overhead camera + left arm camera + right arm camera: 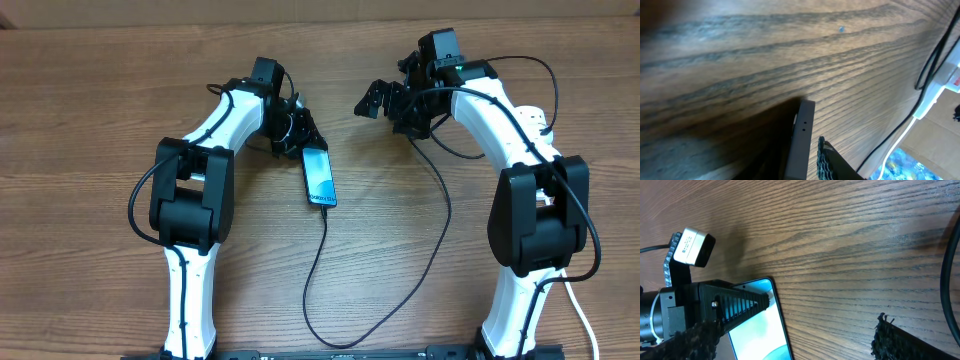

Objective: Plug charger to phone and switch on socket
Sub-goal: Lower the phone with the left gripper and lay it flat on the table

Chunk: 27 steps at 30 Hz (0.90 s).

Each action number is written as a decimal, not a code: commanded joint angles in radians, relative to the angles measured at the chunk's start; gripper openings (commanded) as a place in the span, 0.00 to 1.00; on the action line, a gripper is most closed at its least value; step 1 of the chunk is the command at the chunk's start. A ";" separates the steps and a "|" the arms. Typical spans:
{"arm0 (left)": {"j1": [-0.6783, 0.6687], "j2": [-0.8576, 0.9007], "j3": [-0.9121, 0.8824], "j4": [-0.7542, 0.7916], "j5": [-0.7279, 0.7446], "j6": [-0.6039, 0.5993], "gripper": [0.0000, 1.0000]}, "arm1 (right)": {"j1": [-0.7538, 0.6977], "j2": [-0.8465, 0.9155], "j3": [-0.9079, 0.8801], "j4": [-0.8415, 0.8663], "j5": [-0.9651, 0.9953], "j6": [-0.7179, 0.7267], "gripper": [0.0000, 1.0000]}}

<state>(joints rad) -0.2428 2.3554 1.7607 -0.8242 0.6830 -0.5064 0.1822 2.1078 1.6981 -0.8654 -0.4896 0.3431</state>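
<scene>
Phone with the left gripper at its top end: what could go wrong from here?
The left gripper sits at the phone's far end; backing off could drag the phone and tug the charger at its near end.
The charger's slack runs up close to the open right gripper; its next move might snag the cable.

Brown bench [100, 120] with dark, streaky wood grain. Near its middle, the phone [320, 177] shows a bright teal-blue screen and dark edges. The charger [322, 270] is black. The left arm [180, 300] and right arm [505, 310] are white with black joints. The socket [940, 85], blurred, seems white with a red mark.
</scene>
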 commanded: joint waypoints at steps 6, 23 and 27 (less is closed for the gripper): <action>-0.006 0.011 -0.008 -0.062 -0.171 -0.022 0.29 | -0.004 0.002 0.010 0.002 0.011 -0.003 1.00; -0.006 0.011 -0.008 -0.174 -0.291 -0.013 0.35 | -0.004 0.002 0.010 -0.001 0.011 -0.004 1.00; -0.006 0.011 -0.008 -0.174 -0.291 -0.013 0.38 | -0.004 0.002 0.010 -0.001 0.011 -0.004 1.00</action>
<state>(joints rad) -0.2459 2.3257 1.7741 -0.9882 0.5358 -0.5182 0.1822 2.1078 1.6981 -0.8677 -0.4892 0.3428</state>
